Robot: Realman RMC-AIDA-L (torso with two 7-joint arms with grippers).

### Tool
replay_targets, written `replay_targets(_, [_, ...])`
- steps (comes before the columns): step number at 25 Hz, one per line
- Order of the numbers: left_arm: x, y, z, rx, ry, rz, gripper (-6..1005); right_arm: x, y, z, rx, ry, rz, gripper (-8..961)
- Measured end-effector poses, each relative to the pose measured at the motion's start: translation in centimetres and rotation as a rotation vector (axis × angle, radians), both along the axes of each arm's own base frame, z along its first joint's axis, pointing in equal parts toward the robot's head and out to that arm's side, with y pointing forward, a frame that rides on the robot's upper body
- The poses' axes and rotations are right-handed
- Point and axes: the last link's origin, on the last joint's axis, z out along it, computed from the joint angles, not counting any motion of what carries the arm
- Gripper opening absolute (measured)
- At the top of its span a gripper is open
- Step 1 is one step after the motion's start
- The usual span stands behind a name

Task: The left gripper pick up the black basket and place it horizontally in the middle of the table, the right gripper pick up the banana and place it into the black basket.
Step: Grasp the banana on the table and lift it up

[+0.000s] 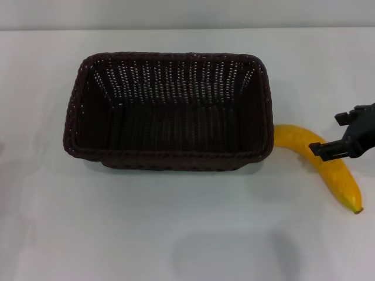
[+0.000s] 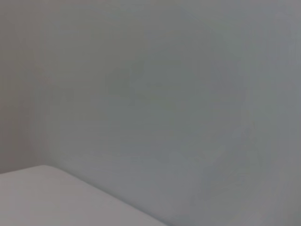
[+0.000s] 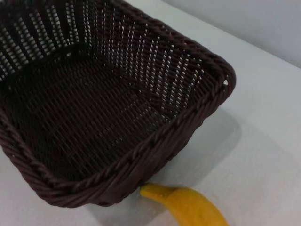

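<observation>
The black basket (image 1: pixel 267 105) stands lengthwise across the middle of the white table (image 1: pixel 117 228), upright and empty. The banana (image 1: pixel 337 179) lies on the table just right of the basket, its stem end close to the basket's near right corner. My right gripper (image 1: pixel 331 134) is at the right edge of the head view, just above the banana's middle, with its fingers apart and nothing between them. The right wrist view shows the basket's corner (image 3: pixel 160 141) and the banana's end (image 3: pixel 195 209) beside it. The left gripper is out of view.
The left wrist view shows only a grey wall (image 2: pixel 164 94) and a corner of the table (image 2: pixel 42 197). A grey wall runs along the table's far edge (image 1: pixel 187 28).
</observation>
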Motion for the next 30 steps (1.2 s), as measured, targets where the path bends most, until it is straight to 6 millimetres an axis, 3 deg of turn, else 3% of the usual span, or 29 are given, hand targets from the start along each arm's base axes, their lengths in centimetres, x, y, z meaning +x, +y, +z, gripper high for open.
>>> replay_targets(11, [0.1, 0.3, 0.2, 0.027, -0.018, 0.007, 893, -0.9, -0.2, -2.5, -0.007, -0.114, -0.014, 829])
replay_targets(30, [0.5, 0.9, 0.5, 0.040, -0.015, -0.012, 893, 0.8, 0.6, -4.2, -0.012, -0.146, -0.093, 793])
